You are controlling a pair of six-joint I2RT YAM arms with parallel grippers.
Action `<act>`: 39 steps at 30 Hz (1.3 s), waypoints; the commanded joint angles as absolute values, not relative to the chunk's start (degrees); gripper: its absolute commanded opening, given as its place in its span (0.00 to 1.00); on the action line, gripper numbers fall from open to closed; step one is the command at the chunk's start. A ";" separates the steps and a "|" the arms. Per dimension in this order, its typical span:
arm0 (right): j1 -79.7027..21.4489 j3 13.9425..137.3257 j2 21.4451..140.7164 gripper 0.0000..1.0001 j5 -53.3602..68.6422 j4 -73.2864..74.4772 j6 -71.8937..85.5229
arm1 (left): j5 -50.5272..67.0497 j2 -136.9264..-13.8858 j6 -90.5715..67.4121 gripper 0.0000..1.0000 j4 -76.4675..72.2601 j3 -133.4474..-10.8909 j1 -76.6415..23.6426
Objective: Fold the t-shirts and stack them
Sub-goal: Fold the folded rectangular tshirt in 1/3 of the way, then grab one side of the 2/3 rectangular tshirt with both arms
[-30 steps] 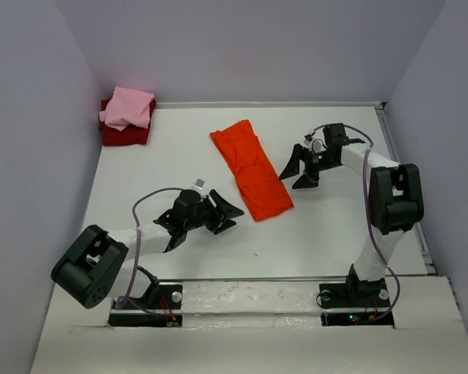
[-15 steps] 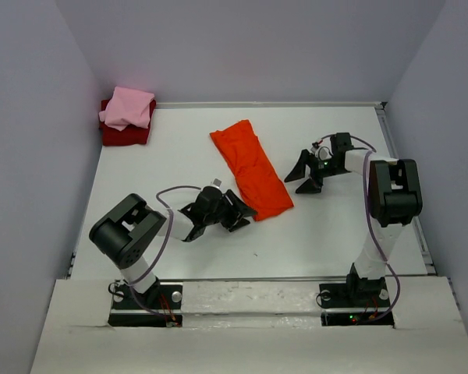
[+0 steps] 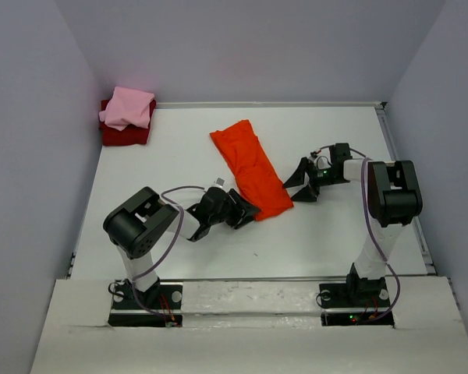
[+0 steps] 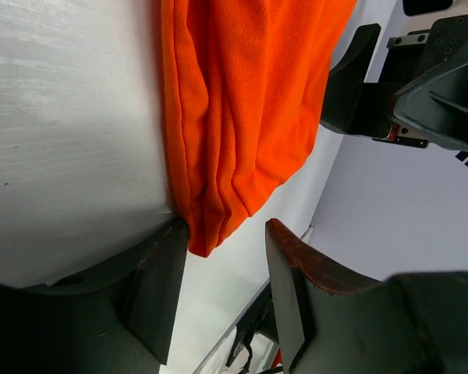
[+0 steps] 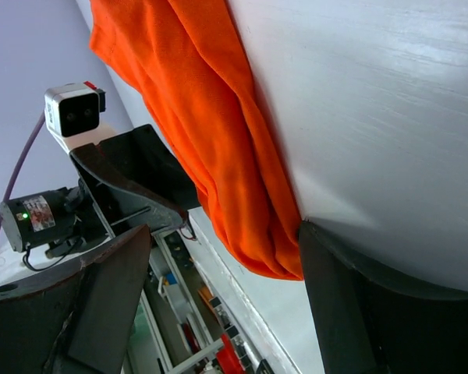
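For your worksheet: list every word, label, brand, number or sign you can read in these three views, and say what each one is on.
No text can be read in any view.
Small red-and-white sticker on a black motor of the left arm: too small and blurred to read.
Orange t-shirt, pink t-shirt, dark red t-shirt: no print or tag shows.
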State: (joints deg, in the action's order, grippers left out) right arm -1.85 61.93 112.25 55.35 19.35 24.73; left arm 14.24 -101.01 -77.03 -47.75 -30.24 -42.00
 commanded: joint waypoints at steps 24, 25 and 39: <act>-2.46 56.60 112.24 0.06 48.34 19.86 22.94 | 14.50 -106.87 -75.67 0.50 -51.68 -34.45 -42.89; -2.46 56.60 112.15 0.07 48.25 19.86 22.94 | 14.76 -107.05 -75.59 0.49 -51.85 -34.63 -42.89; -2.46 57.13 112.24 0.00 48.16 20.39 23.20 | 17.93 -108.72 -74.10 0.32 -53.00 -36.30 -42.89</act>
